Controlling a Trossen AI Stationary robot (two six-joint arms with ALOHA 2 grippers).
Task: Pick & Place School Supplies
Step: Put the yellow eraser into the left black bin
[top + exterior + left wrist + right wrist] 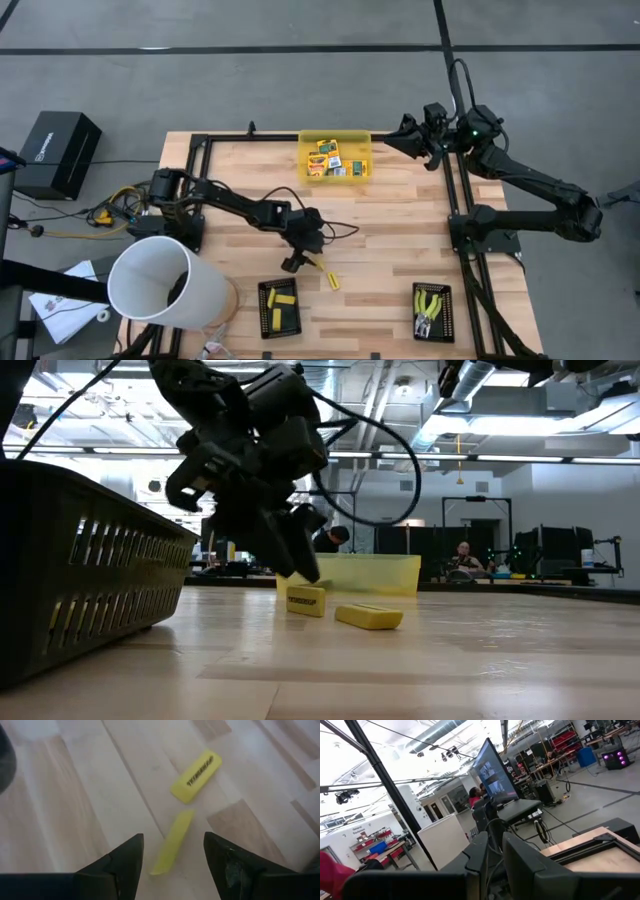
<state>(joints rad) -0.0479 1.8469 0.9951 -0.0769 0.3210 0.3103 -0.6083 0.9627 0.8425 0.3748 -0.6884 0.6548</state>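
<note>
Two short yellow sticks rest on the wooden table near its middle, one (313, 264) (172, 842) on its narrow edge and, beyond it, a printed one (333, 281) (196, 776) lying flat. My left gripper (300, 262) (173, 836) slants down over the nearer stick. It is open, with a finger on either side of the stick and clear of it. In the low view the gripper (295, 560) hangs just above that stick (306, 600). My right gripper (395, 140) (495, 855) waits high at the table's far right, shut on nothing. Small printed boxes (330, 160) lie in the yellow bin (360, 140).
A black tray (264, 310) near the front edge holds yellow sticks. Another black tray (447, 312) at the front right holds green-handled tools. A white round tub (165, 285) stands at the front left corner. People sit in the room beyond the table.
</note>
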